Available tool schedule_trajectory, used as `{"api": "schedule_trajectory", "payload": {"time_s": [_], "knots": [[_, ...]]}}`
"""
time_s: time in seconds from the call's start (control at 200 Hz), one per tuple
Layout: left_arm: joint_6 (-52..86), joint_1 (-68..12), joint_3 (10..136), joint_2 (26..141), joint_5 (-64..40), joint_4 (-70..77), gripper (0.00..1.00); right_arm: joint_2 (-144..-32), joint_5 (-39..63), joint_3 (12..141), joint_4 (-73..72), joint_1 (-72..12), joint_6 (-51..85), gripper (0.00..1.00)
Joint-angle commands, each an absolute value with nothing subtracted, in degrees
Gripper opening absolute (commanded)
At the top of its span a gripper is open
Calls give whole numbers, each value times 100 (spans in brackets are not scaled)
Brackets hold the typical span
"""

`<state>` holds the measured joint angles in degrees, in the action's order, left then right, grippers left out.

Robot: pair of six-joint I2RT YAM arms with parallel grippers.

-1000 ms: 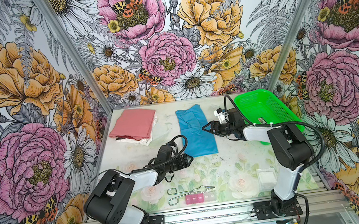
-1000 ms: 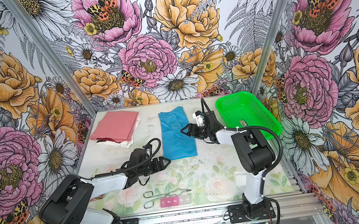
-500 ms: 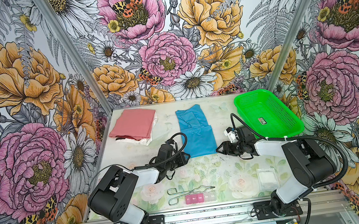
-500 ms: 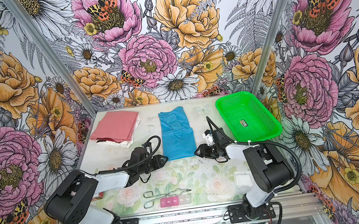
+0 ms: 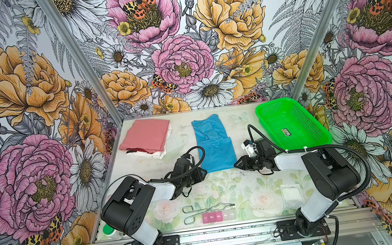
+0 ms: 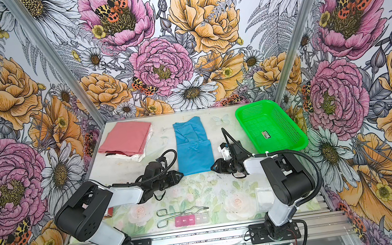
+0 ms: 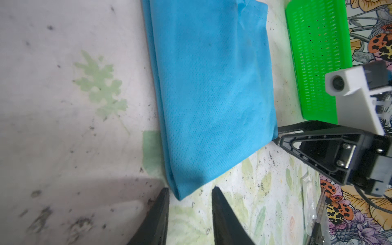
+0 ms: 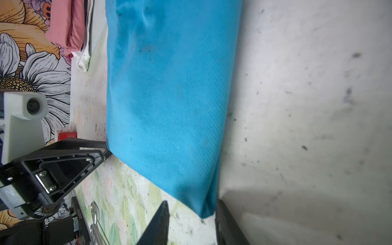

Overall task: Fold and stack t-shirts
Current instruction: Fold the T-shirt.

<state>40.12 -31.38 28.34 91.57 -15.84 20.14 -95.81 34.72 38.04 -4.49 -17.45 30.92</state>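
**Blue shirt half folded, both grippers at its near corners**

The left gripper (image 7: 188, 189) stands partly open. Its two black fingers are apart on either side of the near left corner of the blue t-shirt (image 7: 212, 95), and a gap shows on both sides of the cloth, so it has no hold on it yet. The right gripper (image 8: 192, 202) mirrors it at the near right corner. Its jaws are also partly open, with the corner lying between them close against one finger and not pinched. In both top views the two grippers lie low on the table (image 5: 183, 134), tips facing each other across the shirt's near hem.

The blue t-shirt itself lies flat at mid-table as a long narrow panel, its sleeves already turned in. At the far left corner sits the finished pile, with the pink t-shirt (image 5: 145, 135) on top, a white t-shirt (image 5: 159, 154) under it and a thin dark edge between them. The green basket (image 5: 265, 127) at the far right holds no shirts.

Judging by this, the lengthwise folds are done. What remains is to grip the corners, fold the panel crosswise and carry it onto the pile.
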Motion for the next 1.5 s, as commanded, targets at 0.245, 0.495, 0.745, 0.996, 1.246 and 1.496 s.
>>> {"api": "schedule_trajectory", "payload": {"time_s": [0.245, 0.495, 0.745, 0.996, 1.246, 1.496], "knots": [[3976, -3109, 3062, 9392, -1564, 1979, 13, -9929, 3314, 3946, -433, -1793, 3048, 10], [3862, -3090, 3015, 9124, -1584, 1783, 0, -9664, 3463, 3935, -354, -1829, 2983, 0], [3793, -3284, 2694, 8475, -1790, 1526, 0, -8992, 3336, 3692, 119, -2088, 2910, 0], [3771, -3544, 2375, 7098, -1612, 907, 0, -7902, 3262, 3429, 457, -2418, 3171, 0], [3745, -3675, 2277, 5683, -1505, 201, 0, -6797, 3082, 3414, 916, -2729, 3460, 0], [3858, -3853, 2188, 4310, -1674, -220, 0, -5801, 2879, 3447, 1239, -3059, 3756, 0]]}}
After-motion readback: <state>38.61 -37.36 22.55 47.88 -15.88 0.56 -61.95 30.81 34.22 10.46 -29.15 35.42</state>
